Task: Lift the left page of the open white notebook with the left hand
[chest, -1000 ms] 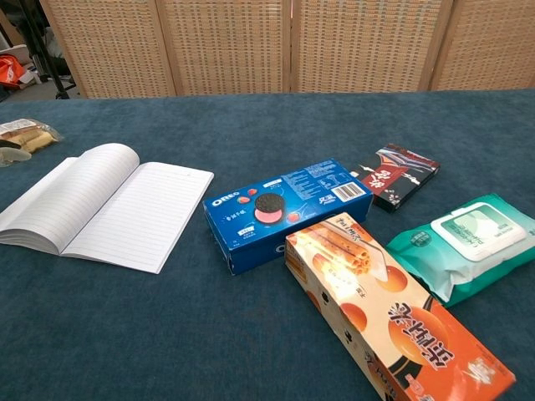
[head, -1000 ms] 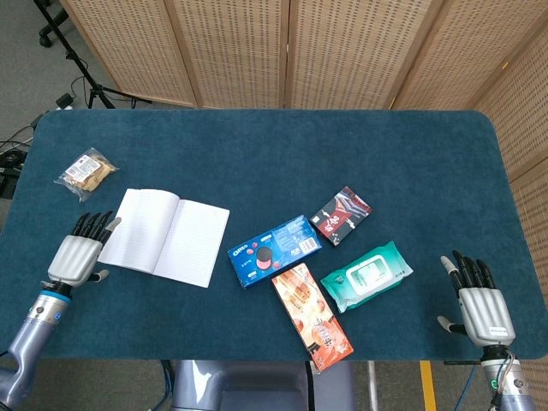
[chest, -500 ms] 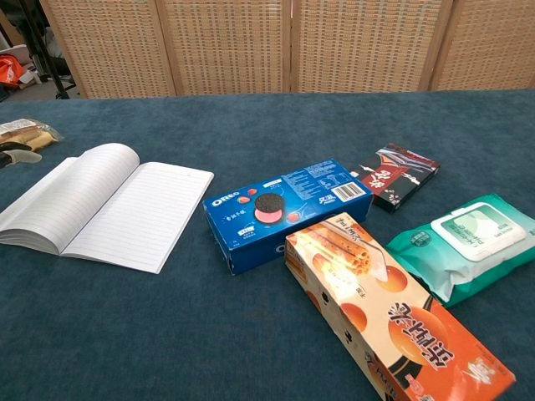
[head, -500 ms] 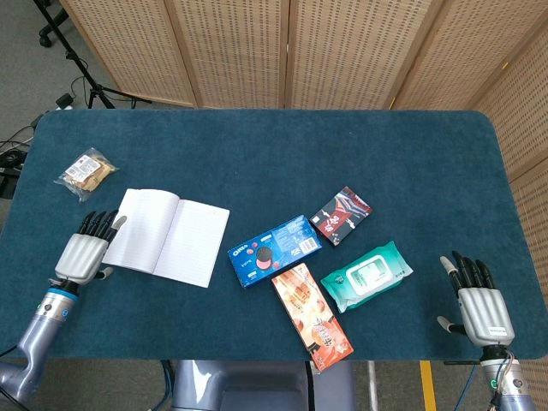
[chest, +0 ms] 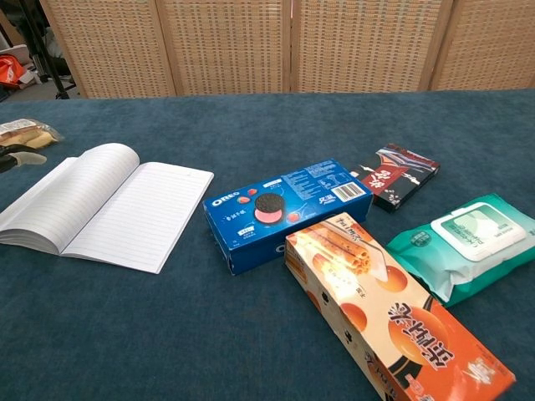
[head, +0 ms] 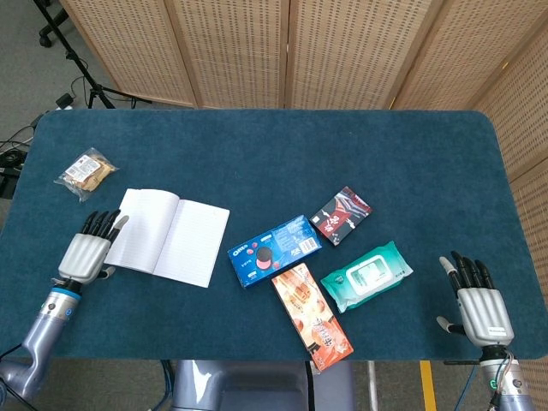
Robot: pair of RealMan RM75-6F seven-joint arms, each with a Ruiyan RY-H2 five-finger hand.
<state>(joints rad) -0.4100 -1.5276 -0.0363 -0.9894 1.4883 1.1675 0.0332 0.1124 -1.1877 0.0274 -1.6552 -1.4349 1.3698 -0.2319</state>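
White lined paper marks the open notebook [head: 166,235], which lies flat on the dark blue felt-covered table [head: 257,154] toward its left side, with the left page [head: 143,229] bowing up a little near the spine in the chest view. The left hand [head: 86,250], grey-backed with black fingers, sits just beside the outer edge of that page, its fingers apart and extended toward the paper, holding nothing; whether the fingertips touch the page edge cannot be told. In the chest view only dark fingertips [chest: 10,153] show at the left border. The right hand [head: 479,301] hovers near the table's front right corner, well apart from everything, fingers spread and empty.

Beyond the notebook's far left corner lies a clear plastic packet of snacks [head: 86,172]. To the right of the notebook sits a blue rectangular Oreo box [head: 275,250], and just in front of it an orange biscuit box [head: 311,315]. A small black and red packet [head: 341,215] lies beyond the Oreo box, and a green pack of wet wipes [head: 366,275] lies beside the orange box.
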